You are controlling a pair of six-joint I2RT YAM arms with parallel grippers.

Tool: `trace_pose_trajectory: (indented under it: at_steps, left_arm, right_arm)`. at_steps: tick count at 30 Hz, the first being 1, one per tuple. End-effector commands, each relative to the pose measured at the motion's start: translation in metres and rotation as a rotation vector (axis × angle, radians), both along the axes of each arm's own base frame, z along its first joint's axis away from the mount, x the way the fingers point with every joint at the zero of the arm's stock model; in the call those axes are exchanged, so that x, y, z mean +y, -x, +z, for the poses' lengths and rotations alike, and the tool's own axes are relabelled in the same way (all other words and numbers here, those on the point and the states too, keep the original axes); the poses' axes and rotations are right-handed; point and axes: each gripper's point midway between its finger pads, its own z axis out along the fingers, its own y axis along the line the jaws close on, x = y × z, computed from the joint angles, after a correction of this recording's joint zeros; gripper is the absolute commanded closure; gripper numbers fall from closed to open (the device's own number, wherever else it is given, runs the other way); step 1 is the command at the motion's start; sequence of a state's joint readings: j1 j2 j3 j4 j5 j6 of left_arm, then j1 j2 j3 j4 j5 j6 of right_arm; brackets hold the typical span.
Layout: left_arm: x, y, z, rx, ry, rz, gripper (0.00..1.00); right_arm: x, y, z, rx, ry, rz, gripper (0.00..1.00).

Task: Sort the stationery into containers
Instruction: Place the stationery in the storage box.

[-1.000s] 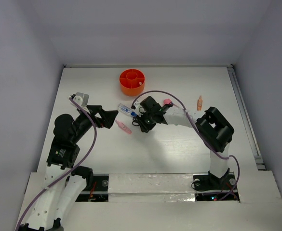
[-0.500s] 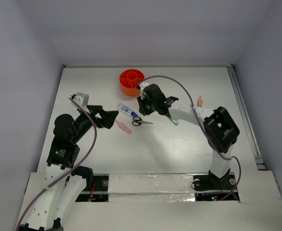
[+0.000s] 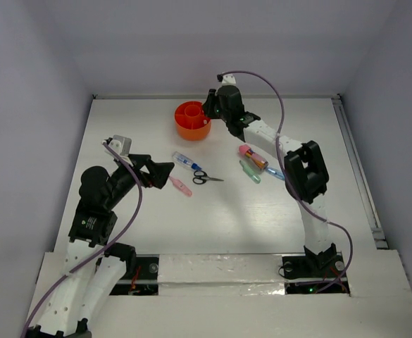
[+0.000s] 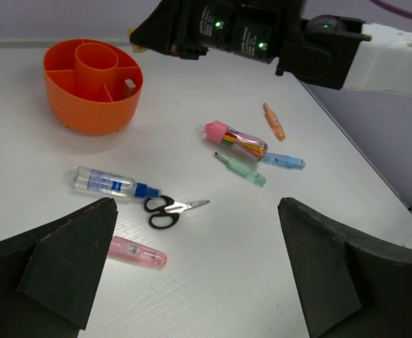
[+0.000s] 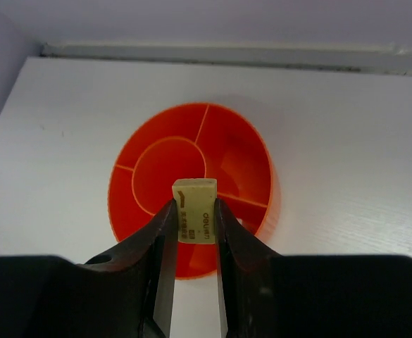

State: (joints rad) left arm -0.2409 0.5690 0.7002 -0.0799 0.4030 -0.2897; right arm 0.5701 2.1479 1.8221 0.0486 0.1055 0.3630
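Right claw (image 5: 194, 224) pinches a small yellowish eraser (image 5: 194, 199) just above the orange tub (image 5: 242, 151), apparently poised to drop it into a compartment; left claw (image 4: 198, 282) spread wide, hovering near the scissors (image 4: 165, 209) on the table (image 3: 262, 218).

White table (image 3: 135, 134) with 1 tub and 7 loose stationery pieces on it.
Orange tub (image 3: 190, 131) stands far-centre. Nearer lie a blue-and-white tube (image 3: 185, 161), black-handled scissors (image 3: 206, 177) and a pink capsule (image 3: 181, 186). To the right cluster a pink-capped clear tube (image 3: 253, 157), green piece (image 3: 249, 171), blue piece (image 3: 275, 172) and orange piece (image 4: 273, 122).
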Motion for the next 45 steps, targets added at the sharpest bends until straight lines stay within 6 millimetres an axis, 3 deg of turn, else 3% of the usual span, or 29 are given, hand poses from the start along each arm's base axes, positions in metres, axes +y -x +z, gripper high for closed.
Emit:
trace_pose_trajectory:
  at_steps: [1,8,15,21,24,25,27,29,30,31,34,37,38,41,43,44,45]
  left_arm:
    - [-0.004,0.001,0.018,-0.057,0.013,-0.017,0.01]
    - [-0.002,0.001,0.020,-0.060,0.011,-0.008,0.01]
    - [-0.001,0.001,0.020,-0.061,0.011,-0.002,0.01]
    - [-0.001,0.001,0.020,-0.061,0.011,-0.001,0.01]
    - [-0.001,0.001,0.020,-0.061,0.011,0.001,0.01]
    - [-0.001,0.001,0.020,-0.063,0.011,0.001,0.01]
    - [-0.001,0.002,0.020,-0.061,0.011,0.001,0.01]
    - [-0.001,0.002,0.020,-0.064,0.011,0.001,0.01]
    - [0.000,0.003,0.020,-0.065,0.013,0.001,0.01]
    - [-0.001,0.003,0.021,-0.069,0.014,0.000,0.01]
    - [-0.004,0.007,0.025,-0.080,0.019,-0.017,0.01]
    - [-0.005,0.009,0.027,-0.089,0.022,-0.022,0.01]
    - [-0.007,0.010,0.027,-0.089,0.021,-0.029,0.01]
    - [-0.008,0.012,0.026,-0.087,0.021,-0.037,0.01]
    - [-0.008,0.012,0.025,-0.085,0.020,-0.037,0.01]
    - [-0.009,0.013,0.025,-0.085,0.021,-0.040,0.01]
    - [-0.008,0.013,0.026,-0.086,0.022,-0.039,0.01]
  right_arm:
    - [0.014,-0.006,0.021,-0.035,-0.079,-0.010,0.88]
    - [0.013,-0.009,0.003,-0.014,-0.064,-0.024,0.86]
    - [0.012,-0.009,-0.015,0.014,-0.058,-0.037,0.62]
    - [0.012,-0.007,0.000,-0.015,-0.063,-0.023,0.47]
    - [0.012,-0.004,0.010,-0.032,-0.059,-0.007,0.46]
    - [0.006,-0.006,0.009,-0.026,-0.046,-0.014,0.46]
    - [-0.007,-0.003,0.028,-0.049,-0.032,-0.031,0.50]
    - [-0.025,0.008,0.019,-0.030,0.037,-0.027,0.53]
    - [-0.039,0.014,0.036,-0.044,0.047,-0.018,0.55]
    - [-0.054,0.026,0.014,0.044,0.128,-0.018,0.55]
    - [-0.100,0.057,-0.009,0.186,0.360,-0.044,0.54]
    - [-0.148,0.086,-0.028,0.332,0.539,-0.099,0.47]
    - [-0.156,0.094,-0.034,0.359,0.587,-0.088,0.39]
    - [-0.170,0.109,-0.049,0.429,0.693,-0.058,0.32]
    - [-0.174,0.113,-0.055,0.465,0.744,-0.031,0.27]
    - [-0.180,0.109,-0.068,0.488,0.813,0.008,0.26]
    - [-0.178,0.101,-0.063,0.477,0.829,0.018,0.23]
